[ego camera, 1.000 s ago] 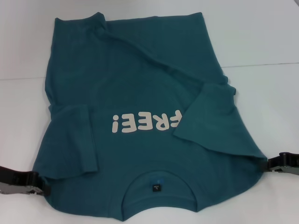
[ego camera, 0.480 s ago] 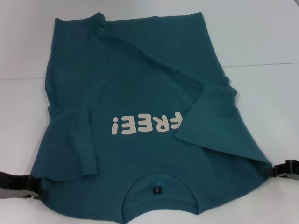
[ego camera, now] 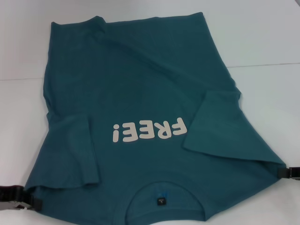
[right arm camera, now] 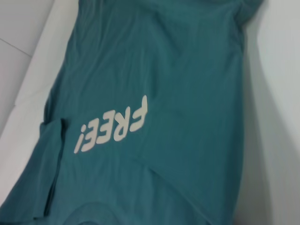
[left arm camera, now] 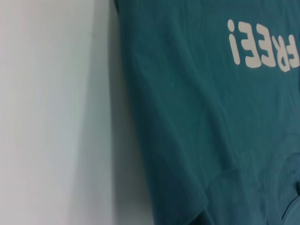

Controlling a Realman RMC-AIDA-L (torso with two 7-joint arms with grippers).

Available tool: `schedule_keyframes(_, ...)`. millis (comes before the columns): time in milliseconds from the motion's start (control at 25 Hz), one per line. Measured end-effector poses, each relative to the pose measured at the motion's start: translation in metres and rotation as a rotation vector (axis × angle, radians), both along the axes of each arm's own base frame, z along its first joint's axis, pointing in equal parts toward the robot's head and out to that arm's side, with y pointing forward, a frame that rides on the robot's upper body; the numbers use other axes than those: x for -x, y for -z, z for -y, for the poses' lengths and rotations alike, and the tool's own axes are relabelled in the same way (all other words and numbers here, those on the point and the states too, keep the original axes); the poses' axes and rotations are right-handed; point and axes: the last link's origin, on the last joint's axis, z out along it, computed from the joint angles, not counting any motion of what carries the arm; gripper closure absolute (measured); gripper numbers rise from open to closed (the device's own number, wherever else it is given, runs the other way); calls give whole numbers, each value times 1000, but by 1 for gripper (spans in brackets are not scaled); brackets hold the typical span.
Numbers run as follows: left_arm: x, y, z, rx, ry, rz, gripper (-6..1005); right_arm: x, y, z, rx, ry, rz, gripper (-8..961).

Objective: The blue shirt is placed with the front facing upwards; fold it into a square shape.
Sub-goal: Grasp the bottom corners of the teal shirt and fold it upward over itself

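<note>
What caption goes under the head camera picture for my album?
Blue shirt lies front up on the white table, both sleeves folded in, left gripper and right gripper at its shoulder corners.

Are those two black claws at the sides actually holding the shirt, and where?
It looks so: the left gripper meets the blue shirt at its left shoulder corner, the right gripper at the right one. The fingers themselves are in view.

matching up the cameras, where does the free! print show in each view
Head view: FREE! print sits at centre, reading upside down, on the blue shirt.
Left wrist view: print at an edge, cut off.
Right wrist view: print near centre, slanted.
Shared landmark: the exclamation mark.
</note>
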Motion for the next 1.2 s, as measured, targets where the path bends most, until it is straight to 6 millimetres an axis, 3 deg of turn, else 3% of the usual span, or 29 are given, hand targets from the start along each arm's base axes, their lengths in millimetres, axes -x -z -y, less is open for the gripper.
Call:
schedule_keyframes(360, 14, -4, 22, -35, -22, 76, 973, -11, -4, 23, -33, 1, -27, 903)
schedule_keyframes(800, 15, -4, 26, -32, -16, 89, 973, -13, -6, 29, -51, 6, -43, 889)
schedule_keyframes(960, 9, -4, 18, -53, 6, 106, 973, -10, -8, 23, -77, -10, -46, 884)
schedule_keyframes(1200, -11, -5, -17, -162, 79, 151, 972, 6, -12, -6, -181, -86, -54, 876)
